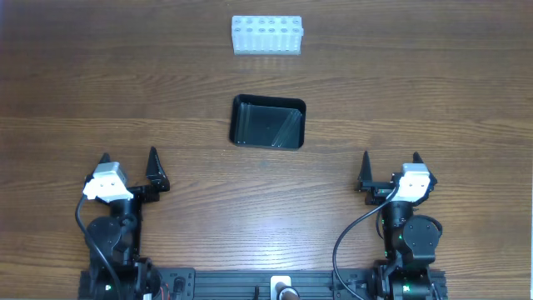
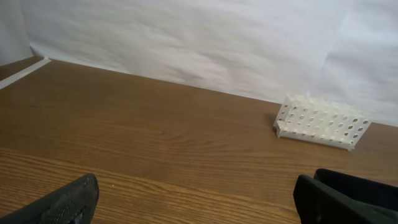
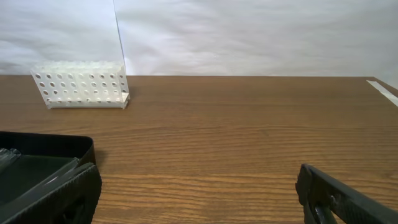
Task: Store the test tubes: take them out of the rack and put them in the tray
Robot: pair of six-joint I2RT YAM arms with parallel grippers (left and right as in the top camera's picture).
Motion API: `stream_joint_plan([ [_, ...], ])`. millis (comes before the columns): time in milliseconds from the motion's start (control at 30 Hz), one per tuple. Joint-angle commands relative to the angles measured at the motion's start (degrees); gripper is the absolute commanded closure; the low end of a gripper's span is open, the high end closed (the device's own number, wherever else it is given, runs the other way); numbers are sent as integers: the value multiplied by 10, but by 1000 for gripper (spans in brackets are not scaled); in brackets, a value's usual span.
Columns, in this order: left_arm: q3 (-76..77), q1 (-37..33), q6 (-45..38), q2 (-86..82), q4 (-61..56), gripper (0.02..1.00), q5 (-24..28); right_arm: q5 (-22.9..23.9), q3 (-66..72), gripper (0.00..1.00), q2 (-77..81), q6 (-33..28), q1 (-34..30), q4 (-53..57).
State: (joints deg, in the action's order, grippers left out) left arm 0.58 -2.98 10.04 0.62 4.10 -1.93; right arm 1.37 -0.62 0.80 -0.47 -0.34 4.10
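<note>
The left tool is spread wide and holds nothing, its two dark fingers standing well apart over the wooden worktop. The right tool is also wide and empty, well apart from the left one. Ahead of both tools, and between them, the black tray lies flat on the worktop, touched by neither. Faint clear test tubes seem to lie inside it, too indistinct to count. Farther ahead, beyond the tray and apart from it, the white rack stands upright near a white backdrop. Whether any tubes stand in its holes cannot be told.
</note>
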Motion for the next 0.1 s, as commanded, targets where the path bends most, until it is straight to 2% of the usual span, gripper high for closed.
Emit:
stream_joint_plan([
  [33, -2, -2, -8, -3, 0, 20, -5, -9, 3, 9, -5, -4, 1, 2],
  [100, -2, -2, -8, -3, 0, 20, -5, -9, 3, 7, -5, -4, 1, 3],
])
